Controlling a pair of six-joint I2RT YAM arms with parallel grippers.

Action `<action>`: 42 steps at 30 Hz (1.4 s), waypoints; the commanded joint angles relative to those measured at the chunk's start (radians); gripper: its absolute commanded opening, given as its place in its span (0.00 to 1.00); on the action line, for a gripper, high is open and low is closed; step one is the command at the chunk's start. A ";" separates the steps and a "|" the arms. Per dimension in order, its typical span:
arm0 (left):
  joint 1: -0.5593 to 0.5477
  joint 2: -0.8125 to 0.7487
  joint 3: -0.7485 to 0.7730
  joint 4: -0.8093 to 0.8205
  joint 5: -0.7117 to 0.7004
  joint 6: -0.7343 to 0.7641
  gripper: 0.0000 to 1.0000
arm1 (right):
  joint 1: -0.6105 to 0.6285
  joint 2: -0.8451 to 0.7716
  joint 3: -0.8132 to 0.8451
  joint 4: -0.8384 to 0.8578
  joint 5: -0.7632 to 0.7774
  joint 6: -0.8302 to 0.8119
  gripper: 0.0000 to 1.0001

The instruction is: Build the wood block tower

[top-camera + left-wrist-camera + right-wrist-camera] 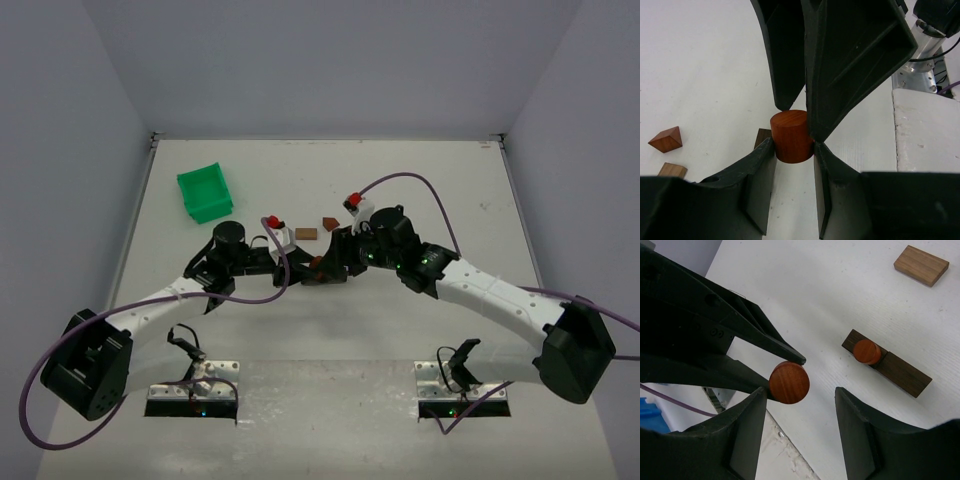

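1. The white table (400, 170) carries everything, and the dark brown plank (900, 372) lies flat on it near the middle, under the spot where both arms meet.
2. The left arm (150, 310) and the right arm (490, 290) reach in from opposite sides and converge well above the dark brown plank.
3. The green bin (212, 207) sits well apart from the dark brown plank, off to the left and farther from the arm bases.
4. The left gripper (792, 146) is closed narrowly on the red-orange cylinder (789, 382), with a finger pressed to each side of it.
5. The right gripper (800, 390) is part-way open and straddles that same cylinder. One finger is close against it and a clear gap is left to the other.
6. The light wood plank (921, 265) lies flat on the table, near the dark brown plank but apart from it, on its far side from the bases.
7. The reddish-brown wedge block (666, 140) rests just beside the light wood plank, also apart from the dark brown plank.
8. The red-orange cylinder is upright, held in the air, well above the dark brown plank. It does not touch the table.
9. A second red-orange cylinder (867, 351) stands on the dark brown plank, nearer one end than the middle.
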 commanded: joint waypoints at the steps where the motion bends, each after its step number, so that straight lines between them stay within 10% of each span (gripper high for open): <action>1: -0.016 -0.023 0.011 0.056 0.026 0.023 0.00 | 0.005 0.002 0.054 0.080 -0.032 0.021 0.55; 36: -0.019 -0.081 -0.009 0.056 -0.006 0.011 0.00 | 0.003 0.034 0.077 0.100 -0.053 -0.015 0.22; 42: -0.019 -0.128 -0.019 0.062 -0.052 -0.036 0.62 | 0.003 0.019 0.125 0.083 -0.014 -0.290 0.11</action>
